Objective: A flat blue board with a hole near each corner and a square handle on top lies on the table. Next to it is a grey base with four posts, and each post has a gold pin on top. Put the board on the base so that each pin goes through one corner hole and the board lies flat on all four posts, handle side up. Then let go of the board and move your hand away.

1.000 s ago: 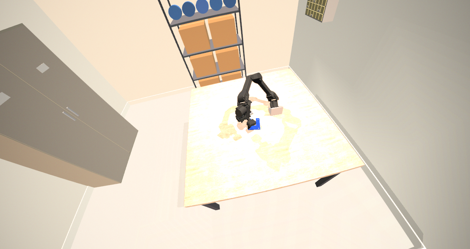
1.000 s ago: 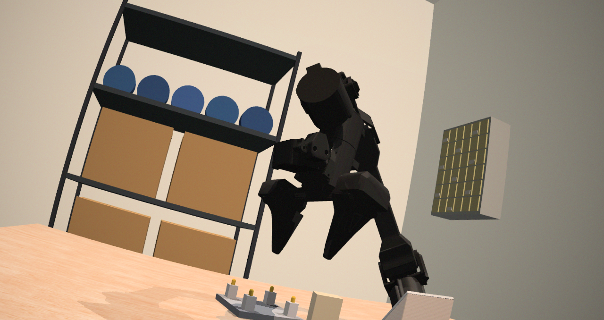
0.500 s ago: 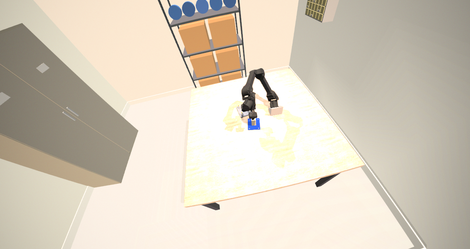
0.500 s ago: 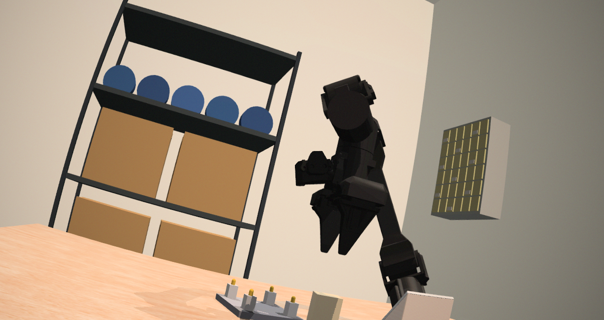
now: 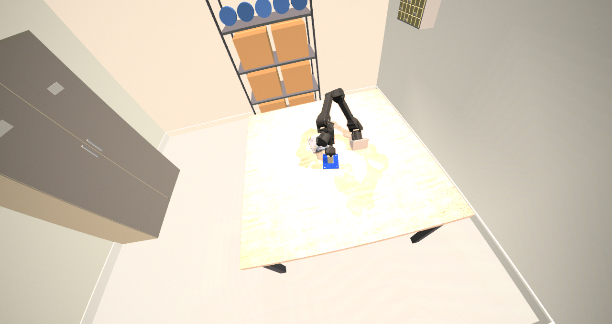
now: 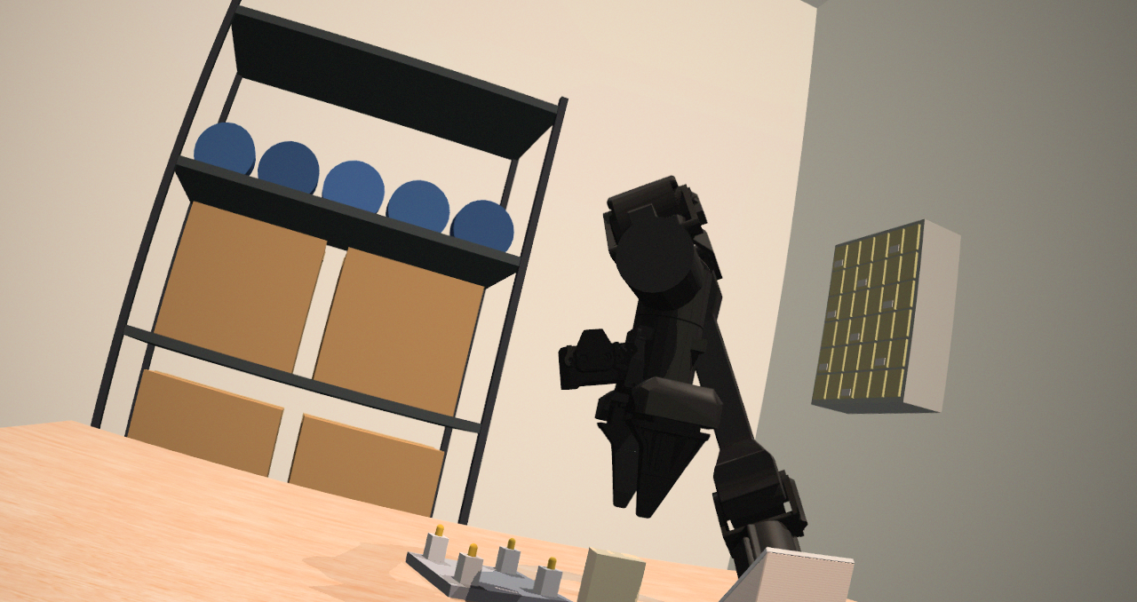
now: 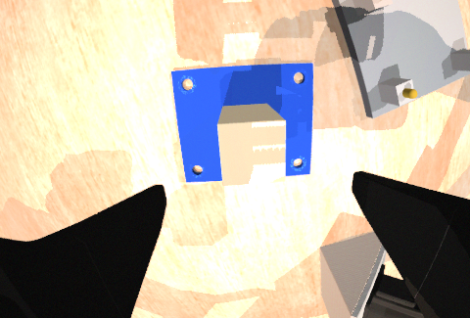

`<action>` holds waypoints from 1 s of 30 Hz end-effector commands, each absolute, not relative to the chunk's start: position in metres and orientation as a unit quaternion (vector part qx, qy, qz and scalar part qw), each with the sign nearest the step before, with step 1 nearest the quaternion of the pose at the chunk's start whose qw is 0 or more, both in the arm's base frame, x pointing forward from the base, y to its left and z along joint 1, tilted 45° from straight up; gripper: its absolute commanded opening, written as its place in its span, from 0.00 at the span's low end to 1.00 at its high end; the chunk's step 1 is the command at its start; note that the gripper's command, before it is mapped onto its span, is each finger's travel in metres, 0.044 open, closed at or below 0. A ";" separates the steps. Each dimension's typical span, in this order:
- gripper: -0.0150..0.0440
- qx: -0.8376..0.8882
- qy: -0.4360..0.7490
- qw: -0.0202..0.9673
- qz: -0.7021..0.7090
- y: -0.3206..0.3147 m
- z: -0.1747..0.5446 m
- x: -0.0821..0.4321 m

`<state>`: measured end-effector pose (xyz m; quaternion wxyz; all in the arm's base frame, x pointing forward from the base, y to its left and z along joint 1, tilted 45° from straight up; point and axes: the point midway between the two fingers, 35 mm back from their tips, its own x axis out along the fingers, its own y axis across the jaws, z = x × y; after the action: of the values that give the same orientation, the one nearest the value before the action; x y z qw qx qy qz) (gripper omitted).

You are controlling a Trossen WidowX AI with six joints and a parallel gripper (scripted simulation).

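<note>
Four board holes (image 7: pixel 188 84) visible from wrist, hidden in exterior

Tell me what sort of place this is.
Probably a storeroom or small workshop: a shelving rack holds cardboard boxes, a tall two-door cabinet stands opposite the grey wall, and a robot arm is on a wooden table.

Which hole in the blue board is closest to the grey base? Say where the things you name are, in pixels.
In the wrist view, it's the blue board's (image 5: pixel 326 164) (image 7: pixel 201 132) top-right hole (image 7: pixel 299 77). The other three sit farther from the grey base (image 7: pixel 416 49).
</note>
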<state>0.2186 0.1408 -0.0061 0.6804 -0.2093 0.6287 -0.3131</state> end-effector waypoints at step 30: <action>1.00 -0.212 0.626 0.683 -0.311 0.103 -0.047 0.223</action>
<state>0.2237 0.1084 -0.0423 0.6847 -0.2062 0.6260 -0.3111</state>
